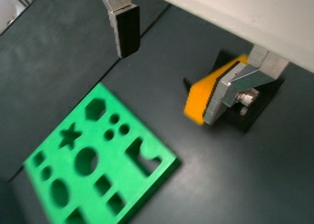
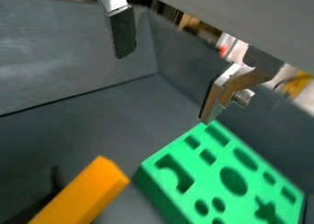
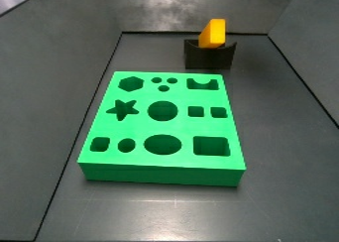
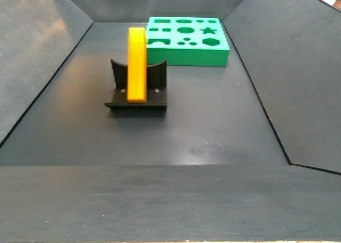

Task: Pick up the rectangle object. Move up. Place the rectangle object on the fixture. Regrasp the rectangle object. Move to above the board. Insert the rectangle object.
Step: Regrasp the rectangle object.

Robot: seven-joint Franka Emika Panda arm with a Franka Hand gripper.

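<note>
The orange-yellow rectangle object (image 3: 213,32) stands on edge in the dark fixture (image 3: 209,56) at the far end of the floor; a side view shows it (image 4: 136,61) upright in the fixture (image 4: 138,100). The green board (image 3: 166,127) (image 4: 186,40) lies flat beside them. My gripper (image 1: 182,61) (image 2: 172,62) is open, with nothing between its fingers. It shows only in the wrist views, up above the floor and apart from the rectangle object (image 1: 203,95) (image 2: 86,196) and the board (image 1: 98,159) (image 2: 221,177).
Sloping dark walls (image 4: 54,48) close in the dark floor (image 4: 200,137) on all sides. The board has several shaped holes, among them a star (image 3: 123,109) and a hexagon (image 3: 130,83).
</note>
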